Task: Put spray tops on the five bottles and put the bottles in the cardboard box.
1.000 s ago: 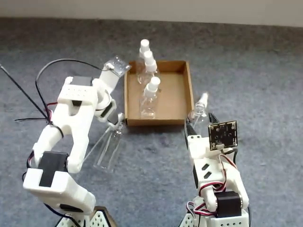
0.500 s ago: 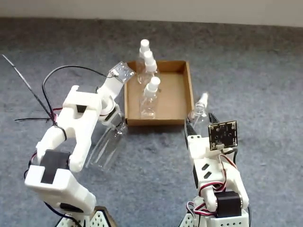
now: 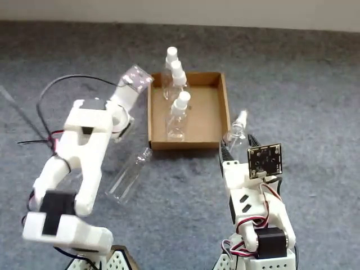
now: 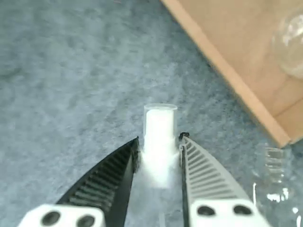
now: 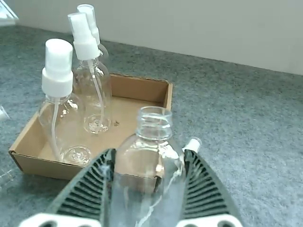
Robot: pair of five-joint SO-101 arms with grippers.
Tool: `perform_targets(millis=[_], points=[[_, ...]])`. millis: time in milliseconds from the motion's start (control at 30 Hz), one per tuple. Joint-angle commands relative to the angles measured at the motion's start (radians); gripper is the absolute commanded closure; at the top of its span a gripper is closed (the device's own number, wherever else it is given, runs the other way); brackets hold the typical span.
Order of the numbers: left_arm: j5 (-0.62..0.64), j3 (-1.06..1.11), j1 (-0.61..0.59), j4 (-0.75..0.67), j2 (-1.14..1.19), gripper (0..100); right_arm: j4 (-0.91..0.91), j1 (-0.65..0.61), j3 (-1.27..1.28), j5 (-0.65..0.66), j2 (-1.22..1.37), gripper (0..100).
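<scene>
Capping is judged to be in hand: just right of the cardboard box (image 3: 205, 118), an uncapped bottle (image 5: 151, 132) is clamped upright in the right gripper (image 5: 149, 158), and left of the box a spray top (image 4: 160, 118) is pinched in the left gripper (image 4: 158, 140). Next, the top must be lined up over an open neck and seated. A pale wall (image 5: 213, 28) and a grey carpeted desk (image 3: 292, 73) are seen.

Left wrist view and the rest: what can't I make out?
Left wrist view: the white spray top in the left pincer is blurred at its lower end.
Left wrist view: the uncapped clear plastic bottle is cut off by the edge.
Right wrist view: small white piece, mostly hidden behind the right pincer holding an open clear bottle.
</scene>
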Motion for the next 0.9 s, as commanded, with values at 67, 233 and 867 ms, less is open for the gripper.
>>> perform_targets(millis=[67, 233, 867], points=[[0.086, -0.197, -0.041, 0.196, -0.426, 91, 0.001, -0.002, -0.061, 0.012, -0.015, 99.4], [0.232, -0.481, 0.081, 0.284, -0.659, 91, -0.056, -0.117, -0.065, 0.002, -0.015, 99.4], [0.428, -0.662, 0.696, -0.117, -0.561, 99, -0.332, -0.341, -0.061, -0.132, -0.015, 99.4]])
